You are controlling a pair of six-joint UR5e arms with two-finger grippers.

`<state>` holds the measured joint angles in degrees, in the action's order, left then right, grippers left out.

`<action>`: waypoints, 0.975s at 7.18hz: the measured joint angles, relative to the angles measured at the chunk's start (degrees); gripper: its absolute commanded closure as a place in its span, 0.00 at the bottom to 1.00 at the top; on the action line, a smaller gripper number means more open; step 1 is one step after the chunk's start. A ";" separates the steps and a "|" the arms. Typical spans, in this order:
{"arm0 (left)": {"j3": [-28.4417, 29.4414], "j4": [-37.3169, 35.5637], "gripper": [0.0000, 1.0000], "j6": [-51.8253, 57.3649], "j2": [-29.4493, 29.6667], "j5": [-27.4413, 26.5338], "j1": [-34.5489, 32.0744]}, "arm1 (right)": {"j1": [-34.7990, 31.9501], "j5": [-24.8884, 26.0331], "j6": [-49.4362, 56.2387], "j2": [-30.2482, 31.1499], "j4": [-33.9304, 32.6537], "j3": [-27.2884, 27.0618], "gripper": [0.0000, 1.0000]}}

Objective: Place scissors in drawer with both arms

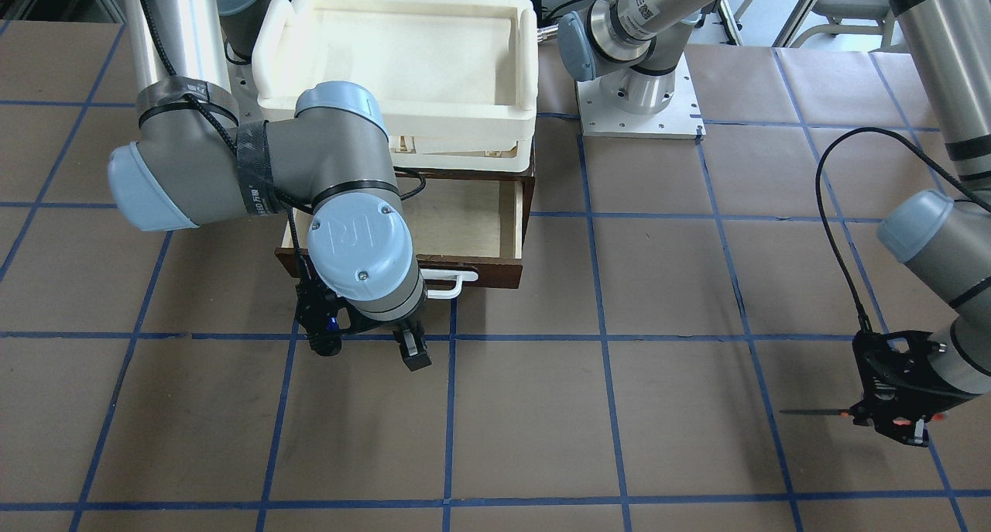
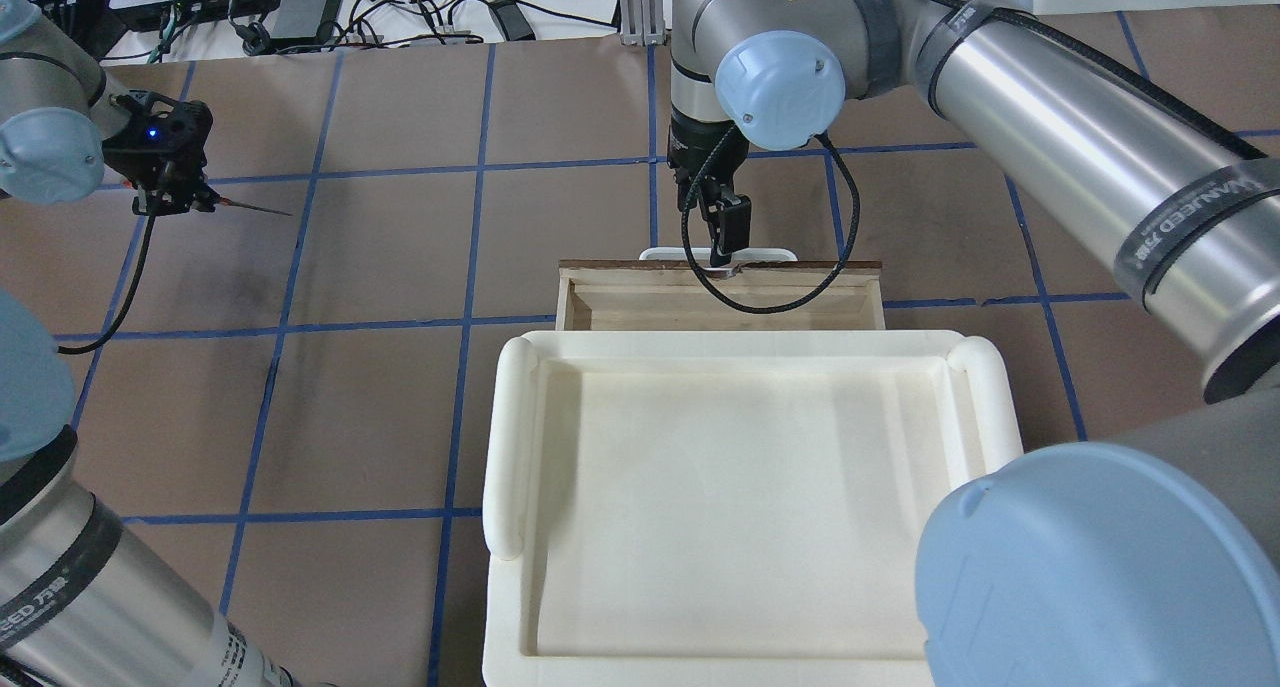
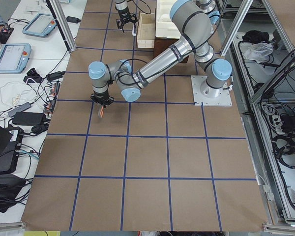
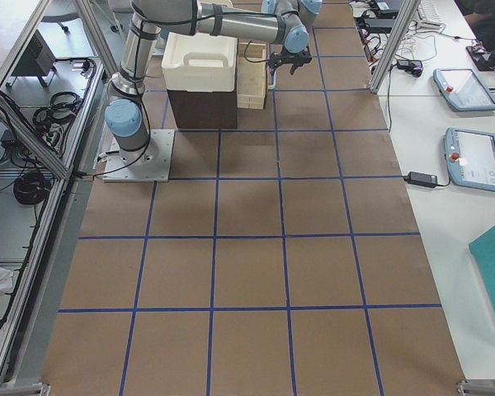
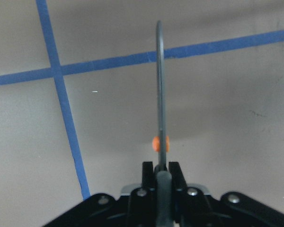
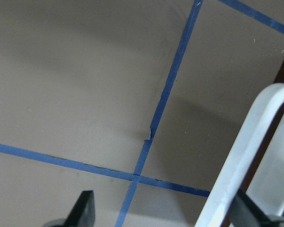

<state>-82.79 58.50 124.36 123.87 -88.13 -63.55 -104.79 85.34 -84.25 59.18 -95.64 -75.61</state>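
The scissors (image 1: 821, 413) are held off the table in my left gripper (image 1: 890, 420), which is shut on their handle end. The dark blades stick out level, and the orange-red lining shows at the fingers. In the left wrist view the blades (image 5: 160, 94) point straight ahead over the brown paper. In the overhead view this gripper (image 2: 165, 189) is far left of the drawer. The drawer (image 1: 507, 222) is pulled open and its pale inside is bare. My right gripper (image 1: 370, 348) is open at the white bar handle (image 1: 449, 286), which shows by one finger in the right wrist view (image 6: 241, 156).
A white foam tray (image 1: 526, 44) sits on top of the dark cabinet behind the drawer. The table is brown paper with blue tape lines (image 1: 604, 331). The left arm's base plate (image 1: 642, 110) stands beside the cabinet. Operator desks with tablets (image 4: 466, 87) line the far side.
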 measured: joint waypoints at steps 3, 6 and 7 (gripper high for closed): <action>0.00 0.10 0.93 -0.02 -0.24 0.06 -0.21 | 0.02 -0.02 2.78 -1.35 -0.07 1.92 0.00; 0.03 5.09 0.93 -6.32 -3.81 0.14 -3.86 | 0.03 -0.08 3.51 -2.74 -0.16 4.04 0.00; 0.02 7.65 0.93 -9.60 -5.47 0.20 -5.26 | 0.03 -0.09 3.55 -3.17 -0.21 4.66 0.00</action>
<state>-82.77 66.14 114.77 118.39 -87.93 -68.81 -104.77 85.25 -80.70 56.01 -95.85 -70.96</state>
